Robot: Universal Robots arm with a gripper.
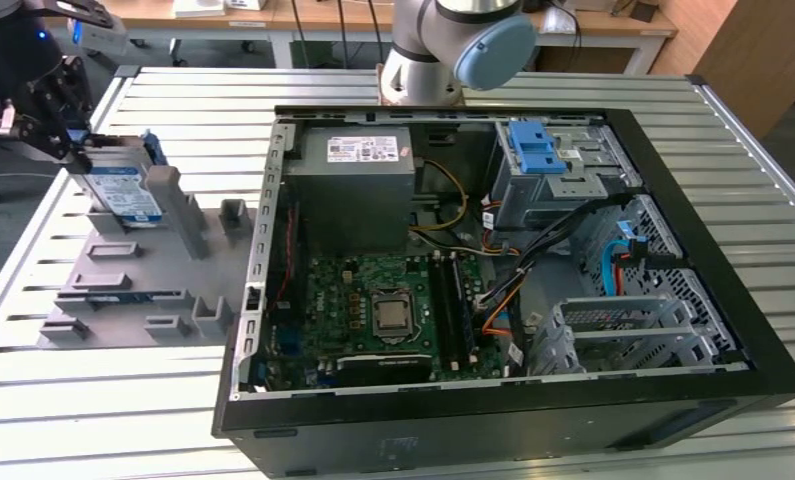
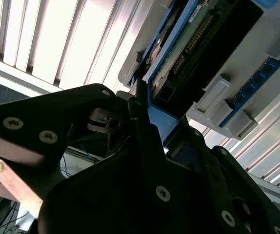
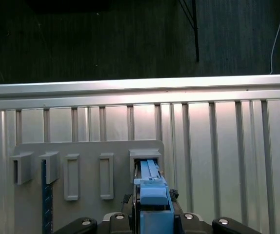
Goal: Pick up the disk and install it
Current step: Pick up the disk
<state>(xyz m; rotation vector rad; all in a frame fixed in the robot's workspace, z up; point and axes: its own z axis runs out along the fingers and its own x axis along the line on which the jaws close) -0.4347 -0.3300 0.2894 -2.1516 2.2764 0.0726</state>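
- Currently, gripper (image 1: pixel 77 152): fingers (image 2: pixel 135 114) closed on disk (image 1: pixel 120 192), clamping its blue frame.
- Disk: upright in grey slotted holder (image 1: pixel 117 280), at the exterior view's left.
- Open computer case (image 1: pixel 504 425): just beside holder, on slatted metal table (image 1: pixel 104 400).

We can read no word, number or brand for certain; the print we find is too small to make out. A white sticker (image 1: pixel 365 150) with dark lines of text lies on top of the grey metal box (image 1: pixel 357 205) inside the open computer case (image 1: pixel 504 425). A white-and-blue label (image 1: pixel 130 200) covers the face of the disk (image 1: pixel 104 178), which stands upright in the grey holder (image 1: pixel 130 270) on the surface (image 1: pixel 104 420). On both we see only blocks and rows of marks, with no letters we can tell apart.
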